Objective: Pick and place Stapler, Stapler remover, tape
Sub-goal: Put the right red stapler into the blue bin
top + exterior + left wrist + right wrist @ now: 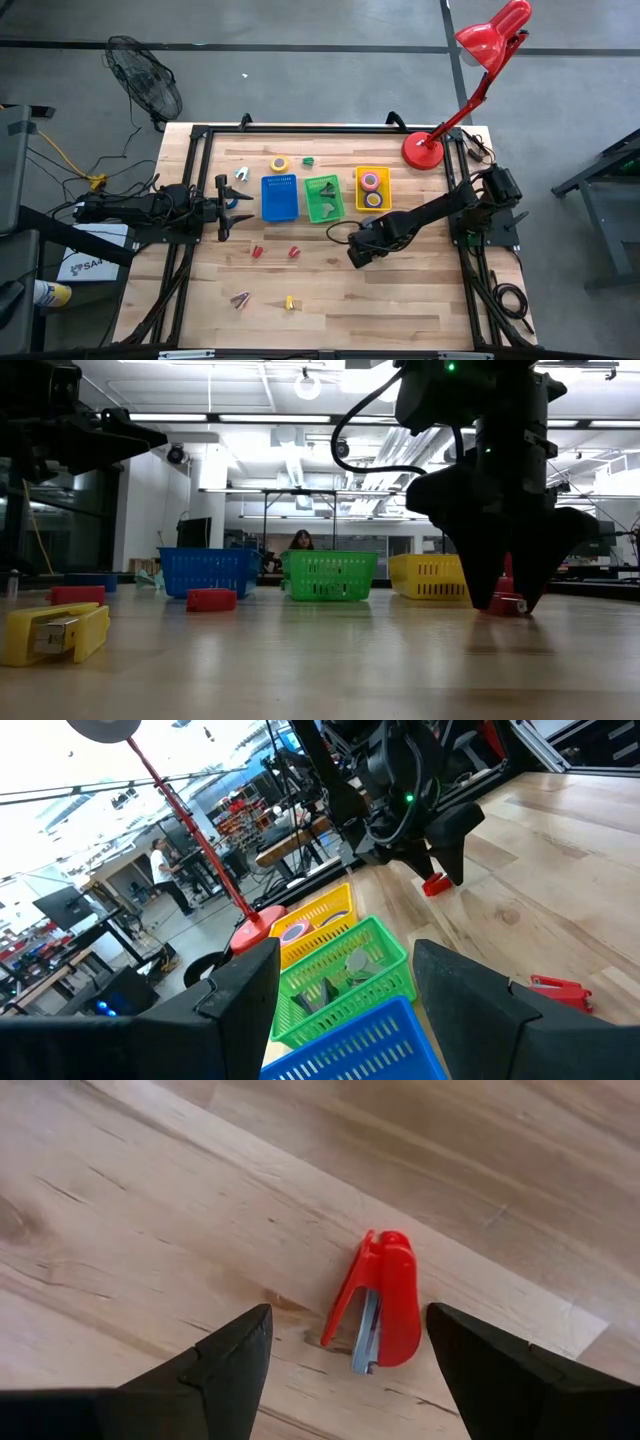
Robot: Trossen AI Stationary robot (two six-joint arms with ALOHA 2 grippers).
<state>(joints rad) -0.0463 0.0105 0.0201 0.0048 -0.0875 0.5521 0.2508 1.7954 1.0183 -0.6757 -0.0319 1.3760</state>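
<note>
table [150,1200]: smooth pale wood | stapler [385,1305]: glossy red plastic; metal insert

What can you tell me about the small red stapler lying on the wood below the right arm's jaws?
The small red plastic stapler lies flat on the pale wooden table, its red body slightly parted at one end, showing a grey metal strip inside. Nothing touches it but the tabletop. The right gripper hangs above it, dark jaws open to either side, not gripping. In the low view it sits by those jaw tips.

Blue bin [279,198], green bin [324,198], yellow bin [372,189].
</note>
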